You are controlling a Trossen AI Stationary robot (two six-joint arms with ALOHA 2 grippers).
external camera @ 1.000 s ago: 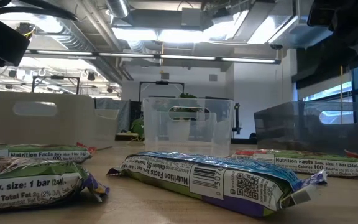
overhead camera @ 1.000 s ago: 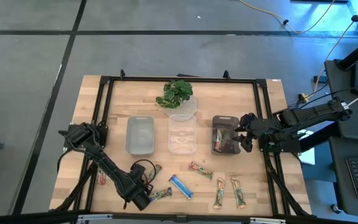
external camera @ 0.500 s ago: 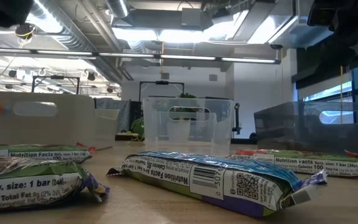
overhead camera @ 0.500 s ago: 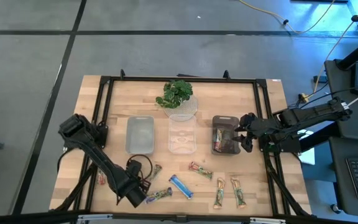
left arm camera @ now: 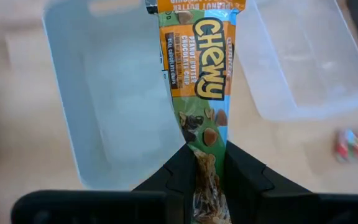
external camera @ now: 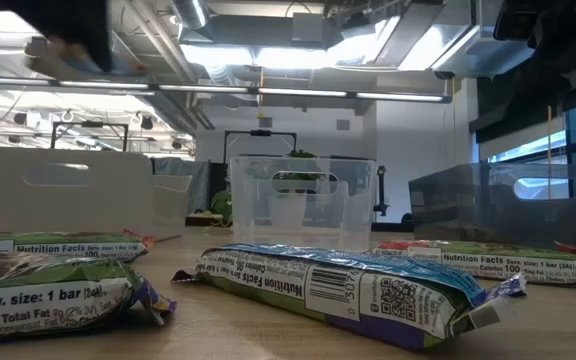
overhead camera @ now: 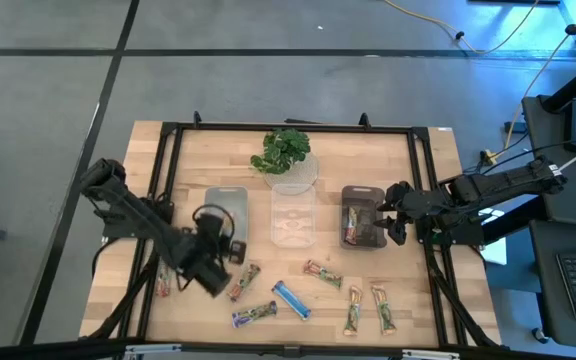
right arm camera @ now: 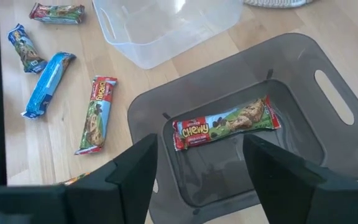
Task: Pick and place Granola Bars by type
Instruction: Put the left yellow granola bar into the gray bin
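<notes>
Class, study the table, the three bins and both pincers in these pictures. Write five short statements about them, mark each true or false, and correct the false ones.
1. The left pincer grips a granola bar. True.
2. The dark bin is empty. False: one red-green bar lies inside it.
3. The right pincer is open above the dark bin. True.
4. The clear middle bin holds a blue bar. False: the blue bar lies on the table.
5. A plant stands behind the bins. True.

- Bare wood lies between the frosted bin (overhead camera: 225,217) and clear bin (overhead camera: 293,218).
- Plant (overhead camera: 284,152) stands behind the clear bin.
- Bars (overhead camera: 323,273) scatter the front strip.
</notes>
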